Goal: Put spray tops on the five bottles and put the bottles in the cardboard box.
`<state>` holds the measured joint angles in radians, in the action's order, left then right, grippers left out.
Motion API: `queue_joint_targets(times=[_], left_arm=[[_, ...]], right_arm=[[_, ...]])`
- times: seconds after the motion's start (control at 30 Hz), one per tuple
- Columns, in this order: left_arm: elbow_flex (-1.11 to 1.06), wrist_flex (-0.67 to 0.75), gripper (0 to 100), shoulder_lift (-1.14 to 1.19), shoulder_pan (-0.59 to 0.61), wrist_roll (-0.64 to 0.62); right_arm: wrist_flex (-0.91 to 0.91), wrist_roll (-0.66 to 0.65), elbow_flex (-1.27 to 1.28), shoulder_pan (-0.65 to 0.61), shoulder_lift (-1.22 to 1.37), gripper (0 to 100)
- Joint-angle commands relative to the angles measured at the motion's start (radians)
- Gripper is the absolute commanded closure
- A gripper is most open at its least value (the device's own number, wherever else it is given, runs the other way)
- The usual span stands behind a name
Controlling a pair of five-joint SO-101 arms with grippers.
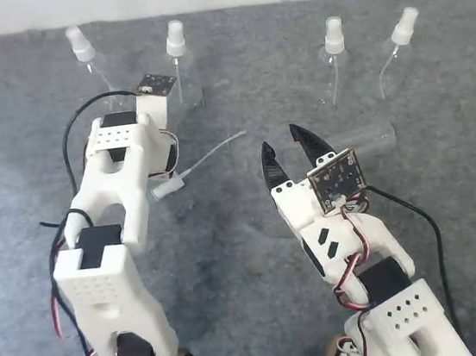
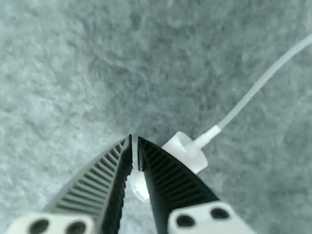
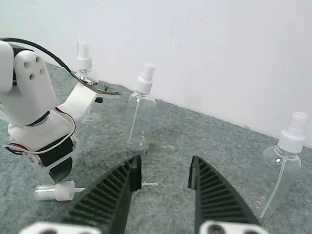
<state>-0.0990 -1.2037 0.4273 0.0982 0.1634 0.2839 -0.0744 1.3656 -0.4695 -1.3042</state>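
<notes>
At the far edge, 10 to 2 o'clock: I count four bottles standing upright in a row, each with a spray top on: the far-left bottle, the second bottle, the third bottle and the far-right bottle
Lying on its side: what looks to me like a clear fifth bottle rests on the grey mat, at 2 o'clock from my right claw and near the foot of the third bottle; it is too faint for me to make out its neck
Unfitted part: the loose spray top lies flat on the mat at about 9 o'clock from the table's middle, with its thin tube running off toward 2 o'clock
Left side: my left claw points down right over the loose spray top, clenched to a thin slit; the top's collar sticks out just beside one finger and a white bit shows through the slit, and I cannot tell whether that bit is pinched or merely lies underneath
Right side: my right claw is about half open, its jaws apart with nothing between them, near the middle of the table and pointing to 12 o'clock, at 3 o'clock from the loose spray top and apart from it
Left arm: white, stretched from 7 o'clock toward the second bottle
Backdrop: a white wall stands behind the row
</notes>
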Motion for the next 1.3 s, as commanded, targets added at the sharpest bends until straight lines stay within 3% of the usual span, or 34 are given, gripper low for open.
queue_joint_targets(times=[0.0,0.27,0.47,0.6,0.93,1.27], left_arm=[[0.041,-0.057,99,-0.023,-0.031,0.005],[-0.024,-0.071,99,-0.189,-0.043,0.003],[-0.217,0.049,99,-0.397,-0.026,0.002],[-0.306,0.109,99,-0.496,0.046,-0.003],[-0.507,0.304,99,-0.582,0.255,-0.253],[-0.657,0.453,99,-0.664,0.325,-0.301]], right_arm=[[-0.021,-0.011,-0.014,0.016,-0.021,85.3],[-0.012,-0.012,-0.020,0.018,-0.019,85.1],[-0.008,-0.012,-0.031,0.061,-0.021,85.3],[0.094,-0.012,-0.092,0.087,-0.019,85.3],[0.205,-0.012,-0.147,0.079,-0.019,85.1],[0.314,-0.098,-0.184,-0.056,-0.016,85.1]])
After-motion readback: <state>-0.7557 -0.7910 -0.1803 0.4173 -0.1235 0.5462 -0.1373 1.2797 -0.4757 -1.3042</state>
